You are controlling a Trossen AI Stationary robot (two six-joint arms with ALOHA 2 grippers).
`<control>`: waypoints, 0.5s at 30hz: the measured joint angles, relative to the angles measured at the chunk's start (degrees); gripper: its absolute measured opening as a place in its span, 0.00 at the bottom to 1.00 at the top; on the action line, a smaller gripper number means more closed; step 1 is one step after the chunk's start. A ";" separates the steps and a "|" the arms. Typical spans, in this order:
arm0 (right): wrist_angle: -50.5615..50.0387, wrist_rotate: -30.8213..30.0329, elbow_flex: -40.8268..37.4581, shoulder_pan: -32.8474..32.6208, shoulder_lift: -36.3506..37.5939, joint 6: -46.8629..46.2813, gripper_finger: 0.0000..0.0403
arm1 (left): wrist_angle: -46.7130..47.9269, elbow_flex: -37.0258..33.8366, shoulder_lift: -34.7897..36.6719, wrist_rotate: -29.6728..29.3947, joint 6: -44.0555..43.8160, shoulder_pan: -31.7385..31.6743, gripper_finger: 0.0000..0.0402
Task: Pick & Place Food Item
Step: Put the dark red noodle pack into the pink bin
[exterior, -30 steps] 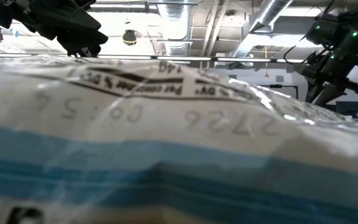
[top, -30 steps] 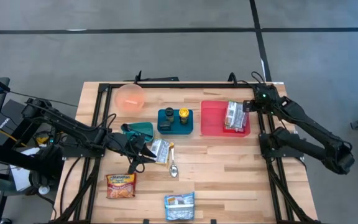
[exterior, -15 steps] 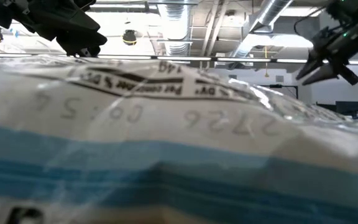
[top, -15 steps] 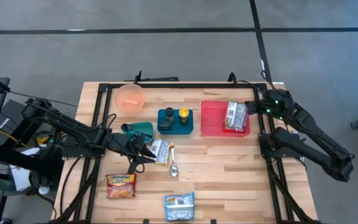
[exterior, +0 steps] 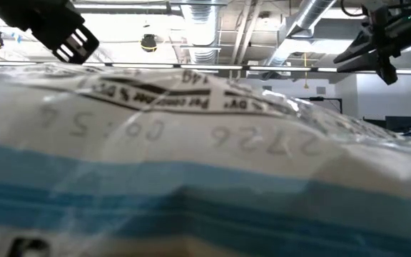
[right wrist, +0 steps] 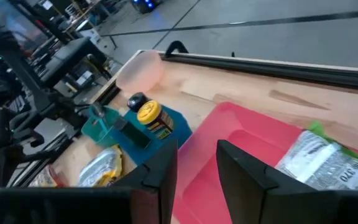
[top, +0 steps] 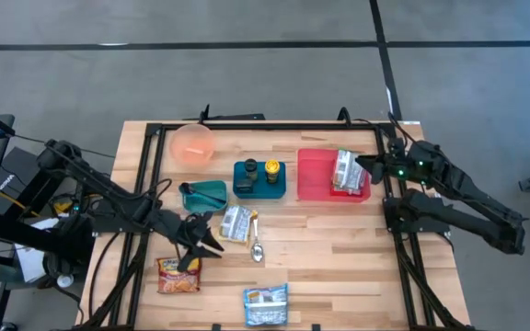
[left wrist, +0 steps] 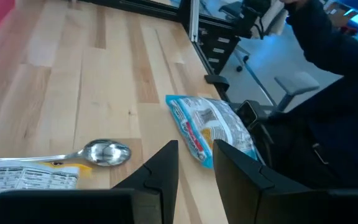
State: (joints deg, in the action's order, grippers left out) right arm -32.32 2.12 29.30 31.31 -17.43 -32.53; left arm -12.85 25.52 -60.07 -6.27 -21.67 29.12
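Observation:
A silver food packet (top: 236,222) lies flat on the wooden table next to a spoon (top: 256,246). An orange noodle packet (top: 179,274) and a blue packet (top: 266,305) lie nearer the front edge. Another silver packet (top: 346,170) lies in the red tray (top: 316,175). My left gripper (top: 208,245) hovers between the orange packet and the spoon, open by a narrow gap (left wrist: 196,146), pointing toward the blue packet (left wrist: 210,127). My right gripper (top: 362,164) hangs at the tray's right side, open by a narrow gap (right wrist: 197,146), holding nothing.
A pink bowl (top: 192,144) stands at the far left. A blue block holding two small bottles (top: 259,176) and a teal holder (top: 206,193) sit mid-table. The blue packet (exterior: 191,178) fills the low view. A person in dark clothes (left wrist: 328,93) stands beyond the table.
My left gripper has swung toward the table's near edge, away from the silver packet by the spoon, which stays in place. My right gripper has risen and tipped up toward level.

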 joint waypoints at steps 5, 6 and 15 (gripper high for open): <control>0.02 -5.33 0.00 -4.68 -0.14 -0.44 0.27 | 1.79 0.00 0.00 -6.97 -3.09 4.87 0.24; 0.01 -6.07 0.00 -5.56 -0.19 -0.72 0.27 | 2.66 -0.01 0.00 -7.37 -4.74 5.58 0.24; 0.00 -10.29 0.00 -10.86 -0.17 -0.95 0.27 | 19.65 0.00 0.00 -6.60 -28.26 6.44 0.24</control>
State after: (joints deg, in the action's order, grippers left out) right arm -32.32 -8.17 29.30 20.45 -17.61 -33.48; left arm 6.80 25.52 -60.07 -12.87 -49.93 35.56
